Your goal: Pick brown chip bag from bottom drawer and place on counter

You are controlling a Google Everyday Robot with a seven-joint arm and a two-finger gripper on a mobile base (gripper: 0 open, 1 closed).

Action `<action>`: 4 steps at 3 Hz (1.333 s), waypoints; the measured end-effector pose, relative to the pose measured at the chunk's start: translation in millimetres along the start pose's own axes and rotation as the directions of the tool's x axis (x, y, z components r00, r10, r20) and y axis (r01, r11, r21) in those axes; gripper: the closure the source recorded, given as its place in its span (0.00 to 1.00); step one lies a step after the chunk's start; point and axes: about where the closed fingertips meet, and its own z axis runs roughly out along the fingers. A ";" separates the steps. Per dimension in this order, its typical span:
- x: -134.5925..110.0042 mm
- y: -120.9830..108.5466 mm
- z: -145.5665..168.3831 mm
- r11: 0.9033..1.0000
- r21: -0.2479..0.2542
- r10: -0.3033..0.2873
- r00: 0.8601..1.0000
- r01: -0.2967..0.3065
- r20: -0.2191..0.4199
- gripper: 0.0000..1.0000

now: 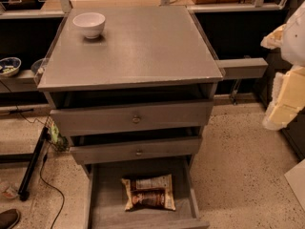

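The brown chip bag (148,192) lies flat on the floor of the open bottom drawer (102,209), near its middle, cream-tan with a dark brown band. The counter (143,46) is the flat grey top of the cabinet above it. My gripper (270,80) hangs at the right edge of the view, to the right of the cabinet and higher than the counter. It is far above and to the right of the bag. Its two cream-yellow fingers (286,97) stand apart with nothing between them.
A white bowl (89,24) sits on the counter's back left corner. The two upper drawers (136,119) with round knobs are pulled out slightly. A grey bar (240,68) sticks out from the cabinet's right side. Cables (45,175) and a black pole (31,168) lie on the floor at the left.
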 end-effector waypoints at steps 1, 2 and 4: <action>-1.4 -0.1 1.0 1.000 0.004 -0.004 1.000 0.004 0.002 0.00; -6.6 -0.1 5.0 1.000 0.019 -0.019 1.000 0.019 0.007 0.00; -0.1 -0.8 46.8 0.998 -0.030 -0.047 0.999 0.047 0.012 0.00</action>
